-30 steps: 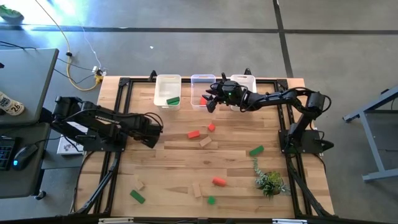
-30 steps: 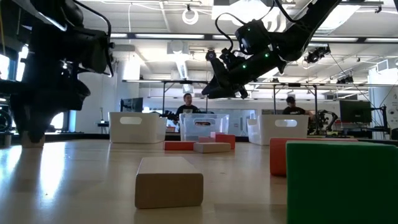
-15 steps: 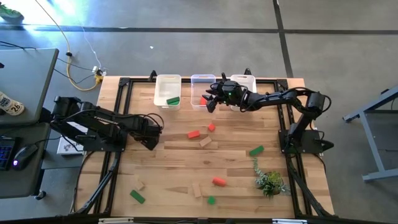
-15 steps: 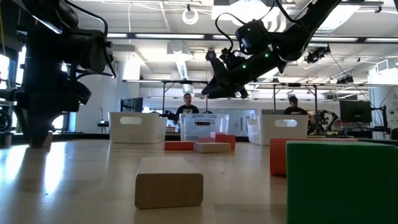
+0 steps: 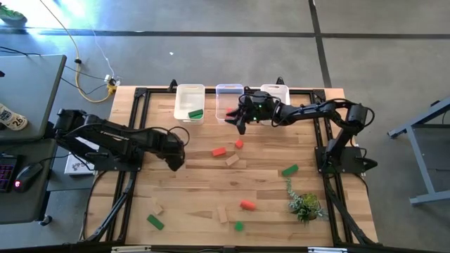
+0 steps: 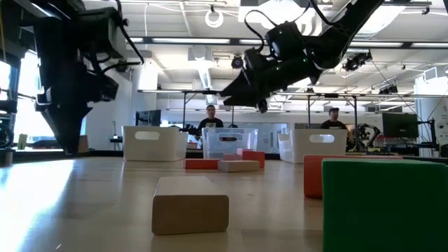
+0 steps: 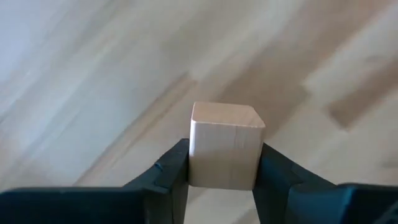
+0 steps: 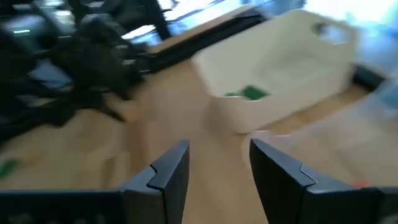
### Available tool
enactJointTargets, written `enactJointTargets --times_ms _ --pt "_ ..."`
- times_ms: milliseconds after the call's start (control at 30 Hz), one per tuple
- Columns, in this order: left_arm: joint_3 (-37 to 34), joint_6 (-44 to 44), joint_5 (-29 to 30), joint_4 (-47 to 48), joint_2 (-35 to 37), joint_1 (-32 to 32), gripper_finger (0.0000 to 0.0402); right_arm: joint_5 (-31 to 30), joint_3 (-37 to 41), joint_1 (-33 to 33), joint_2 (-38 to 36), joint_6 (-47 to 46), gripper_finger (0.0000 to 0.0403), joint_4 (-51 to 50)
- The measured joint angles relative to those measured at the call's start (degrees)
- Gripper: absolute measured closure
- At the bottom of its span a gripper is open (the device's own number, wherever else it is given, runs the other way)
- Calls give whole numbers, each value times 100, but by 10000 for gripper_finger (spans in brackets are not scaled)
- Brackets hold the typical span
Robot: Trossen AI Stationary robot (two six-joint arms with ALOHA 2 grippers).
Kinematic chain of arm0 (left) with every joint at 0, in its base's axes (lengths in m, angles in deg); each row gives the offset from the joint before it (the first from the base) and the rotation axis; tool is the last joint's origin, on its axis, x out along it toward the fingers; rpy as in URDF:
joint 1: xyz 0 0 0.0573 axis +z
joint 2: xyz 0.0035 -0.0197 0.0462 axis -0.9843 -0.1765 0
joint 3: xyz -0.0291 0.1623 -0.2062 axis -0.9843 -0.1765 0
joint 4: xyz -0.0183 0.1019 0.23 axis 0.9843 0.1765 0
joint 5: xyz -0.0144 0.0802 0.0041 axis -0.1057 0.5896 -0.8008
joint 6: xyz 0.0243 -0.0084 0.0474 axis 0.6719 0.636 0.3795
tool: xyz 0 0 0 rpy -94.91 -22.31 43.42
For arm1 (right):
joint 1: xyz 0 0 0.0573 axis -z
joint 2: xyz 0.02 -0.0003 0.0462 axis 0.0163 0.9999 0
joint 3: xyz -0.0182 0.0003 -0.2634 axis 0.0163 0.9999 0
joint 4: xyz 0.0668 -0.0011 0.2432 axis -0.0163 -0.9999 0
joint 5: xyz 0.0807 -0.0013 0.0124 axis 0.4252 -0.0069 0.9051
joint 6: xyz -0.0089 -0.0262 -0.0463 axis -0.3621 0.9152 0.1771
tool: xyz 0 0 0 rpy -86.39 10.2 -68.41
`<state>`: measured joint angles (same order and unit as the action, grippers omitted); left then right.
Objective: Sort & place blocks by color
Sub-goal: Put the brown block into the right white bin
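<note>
I have a pale natural-wood cube [image 7: 224, 144] clamped between the left gripper's [image 7: 221, 180] two dark fingers [image 7: 171, 177], one pressed flat against each side face, with the light wooden table [image 5: 190, 193] blurred behind it. From above, that left gripper [image 5: 174, 151] sits over the left half of the table, between the left arm's base and the loose blocks in the middle; the cube itself is hidden under it there.

Out on the table lie a red bar block [image 5: 219, 151], a small red cube [image 5: 239, 144] and a pale wooden bar [image 5: 231, 161] near the centre, a green bar [image 5: 289, 169] to the right, and a red cylinder [image 5: 247, 205], a small green cube [image 5: 239, 226], two pale wooden blocks [image 5: 222, 214] and another green bar [image 5: 155, 222] along the near side.

At the far edge stand three white translucent plastic bins in a row; the left bin [image 5: 190, 103] holds a green block [image 5: 195, 113]. The right gripper [image 5: 240, 119] hangs in the air at the near edge of the middle bin [image 5: 229, 95], its fingers [image 8: 163, 174] parted with nothing between them.

A small green artificial plant [image 5: 305, 205] stands at the near right.
</note>
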<state>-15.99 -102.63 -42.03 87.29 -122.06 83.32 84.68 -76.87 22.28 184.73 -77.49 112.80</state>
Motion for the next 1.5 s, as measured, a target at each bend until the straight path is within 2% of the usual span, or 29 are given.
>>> enactJointTargets --times_ms 167,300,500,600,733,833,1033,1167,1267,1367,1500 --pt "96 471 -345 -1406 270 -50 292 952 0 -237 0 -266 247 322" --pt "98 726 -662 -2296 336 -50 293 1469 -1 -534 -1 -376 247 599" --pt "98 1077 -843 -3094 347 -53 292 1573 -2 -951 -20 -446 247 906" --pt "98 1420 -758 -3426 347 -96 292 1574 -2 -1064 -20 -1128 247 1044" --pt "101 2049 -578 -3602 347 -109 291 1345 -2 -1119 -22 -2617 247 1168" --pt "101 2581 -395 -3597 349 -109 292 1183 -2 -1167 -22 -3297 247 1174" --pt "423 3311 -40 -3229 349 -15 291 1089 -5 -1208 -22 -3664 247 1566" --pt "922 3675 142 -2593 343 56 291 1092 -404 -1235 -22 -3406 247 1559" --pt "1260 3959 427 -2088 329 70 291 1113 -932 -1303 -24 -2884 247 846" --pt "1455 4123 625 -1846 327 68 291 993 -1601 -1345 -24 -2269 247 -598" --pt "1572 4142 898 -1572 327 68 291 -117 -2303 -1436 -24 -1530 247 -2499"
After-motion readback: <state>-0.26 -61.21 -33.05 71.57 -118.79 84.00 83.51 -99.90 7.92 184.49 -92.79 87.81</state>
